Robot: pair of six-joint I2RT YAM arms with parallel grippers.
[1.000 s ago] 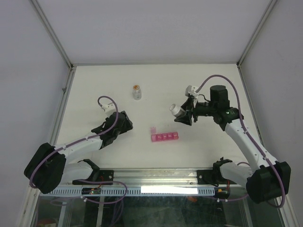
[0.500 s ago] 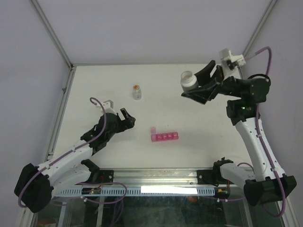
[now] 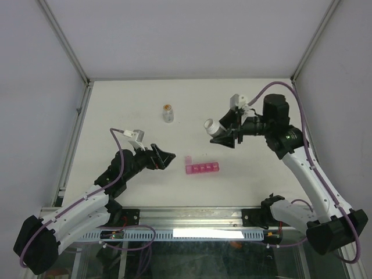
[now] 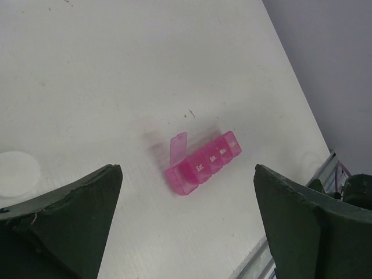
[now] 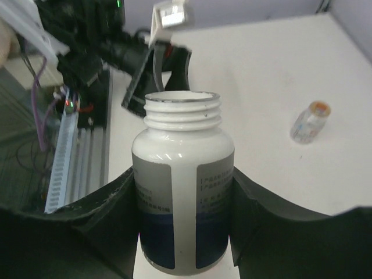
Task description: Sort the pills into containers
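The pink pill-organiser strip (image 3: 202, 168) lies on the white table, its left-end lid standing open. In the left wrist view the strip (image 4: 203, 164) lies just ahead of my fingers. My left gripper (image 3: 166, 157) is open and empty, a short way left of the strip, with its jaws wide apart (image 4: 186, 232). My right gripper (image 3: 224, 135) is shut on a white bottle (image 3: 211, 126) with a blue label and no cap (image 5: 183, 192). It holds the bottle in the air, up and right of the strip, mouth pointing left. No pills show.
A small clear bottle (image 3: 168, 113) with an orange-brown cap stands at the back of the table, and also shows in the right wrist view (image 5: 310, 122). A white round disc (image 4: 14, 172) lies on the table left of my left fingers. Metal frame rails border the table.
My right arm swung the bottle up to the far right, then brought it back down to the left near the strip. My left gripper moved right toward the strip.
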